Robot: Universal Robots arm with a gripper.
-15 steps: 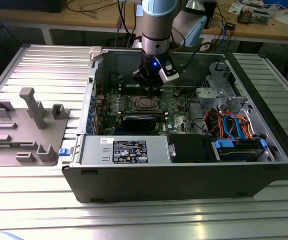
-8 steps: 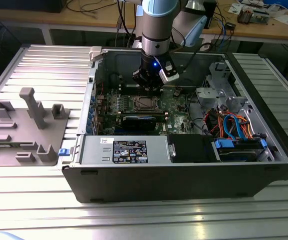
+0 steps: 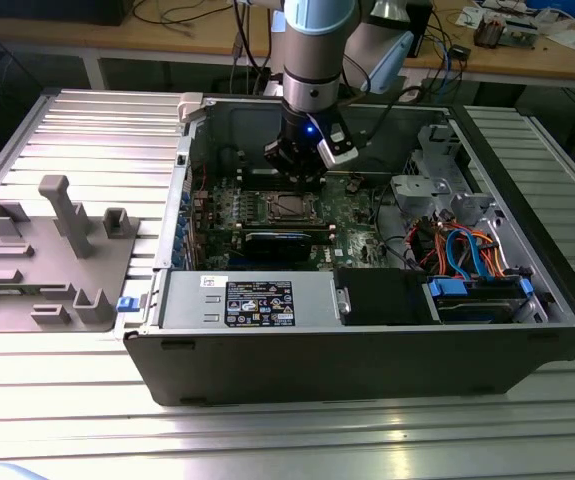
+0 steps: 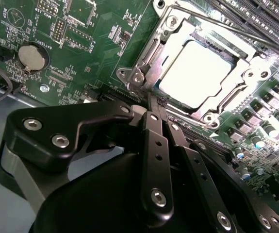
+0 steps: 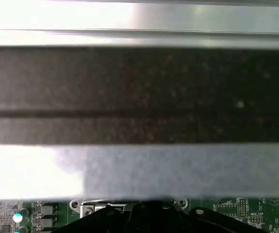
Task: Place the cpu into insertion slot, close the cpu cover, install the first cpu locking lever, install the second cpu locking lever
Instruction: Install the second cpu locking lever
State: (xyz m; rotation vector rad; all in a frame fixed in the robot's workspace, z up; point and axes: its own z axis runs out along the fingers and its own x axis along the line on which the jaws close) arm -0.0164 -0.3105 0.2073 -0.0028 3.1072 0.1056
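one gripper (image 4: 155,104), fingers pinched together and empty, noses at the cpu cover (image 4: 178,34) edge; cpu (image 4: 195,73) sits in the insertion slot (image 3: 285,207), cover seemingly down. a slip here could scrape the green board (image 4: 95,43).

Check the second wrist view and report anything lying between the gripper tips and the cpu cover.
Nothing visible stands between them. The gripper, fingers together, points at the corner of the cpu cover, which lies closed over the cpu; just bare socket edge sits there.
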